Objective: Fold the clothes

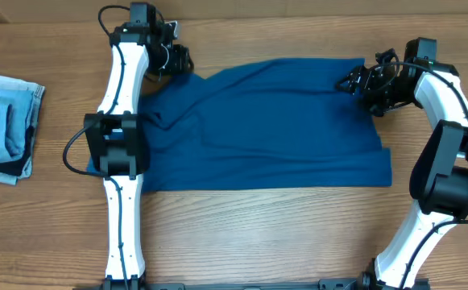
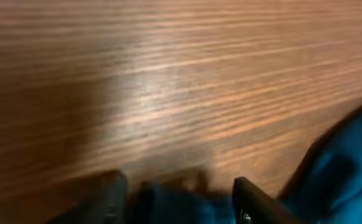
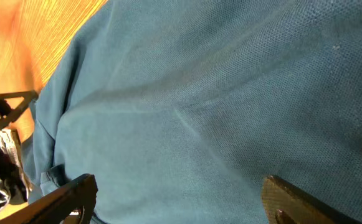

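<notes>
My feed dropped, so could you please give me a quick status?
Left gripper open at teal shirt's far-left corner; right gripper open over far-right corner. Shirt spread on table. Folded denim stack aside, nothing obstructing.

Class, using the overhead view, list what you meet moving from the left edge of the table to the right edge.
pale blue denim stack → left arm → teal-blue shirt → right arm
</notes>
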Action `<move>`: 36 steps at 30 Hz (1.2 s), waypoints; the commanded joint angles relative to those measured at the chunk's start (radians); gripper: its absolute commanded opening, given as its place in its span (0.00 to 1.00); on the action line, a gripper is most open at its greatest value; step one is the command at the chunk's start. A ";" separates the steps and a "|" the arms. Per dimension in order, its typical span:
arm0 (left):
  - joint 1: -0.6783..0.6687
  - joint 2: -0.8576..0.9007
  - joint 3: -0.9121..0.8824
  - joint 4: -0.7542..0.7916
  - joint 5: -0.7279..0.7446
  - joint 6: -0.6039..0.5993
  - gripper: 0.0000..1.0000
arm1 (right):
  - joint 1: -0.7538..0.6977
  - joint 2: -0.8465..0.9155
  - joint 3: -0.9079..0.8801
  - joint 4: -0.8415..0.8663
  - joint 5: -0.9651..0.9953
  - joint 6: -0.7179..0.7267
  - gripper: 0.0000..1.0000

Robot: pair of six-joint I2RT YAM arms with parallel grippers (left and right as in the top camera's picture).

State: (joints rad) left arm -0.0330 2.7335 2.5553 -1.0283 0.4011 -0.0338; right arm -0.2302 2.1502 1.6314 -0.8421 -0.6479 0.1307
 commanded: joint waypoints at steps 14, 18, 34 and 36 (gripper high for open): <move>0.046 0.005 0.009 -0.082 -0.040 0.090 0.07 | 0.000 -0.020 0.014 -0.028 -0.012 0.000 0.88; 0.051 -0.037 0.074 -0.082 0.020 0.086 0.07 | 0.000 -0.020 0.014 -0.029 -0.012 0.000 0.88; -0.016 -0.096 0.312 -0.512 0.104 0.064 0.10 | 0.000 -0.020 0.014 -0.031 -0.009 0.000 0.88; -0.031 -0.096 0.316 -0.549 0.083 0.064 0.10 | 0.000 -0.020 0.014 -0.032 -0.009 0.000 0.88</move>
State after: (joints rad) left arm -0.0364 2.6778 2.8365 -1.5391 0.5159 0.0326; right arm -0.2302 2.1502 1.6314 -0.8757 -0.6483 0.1307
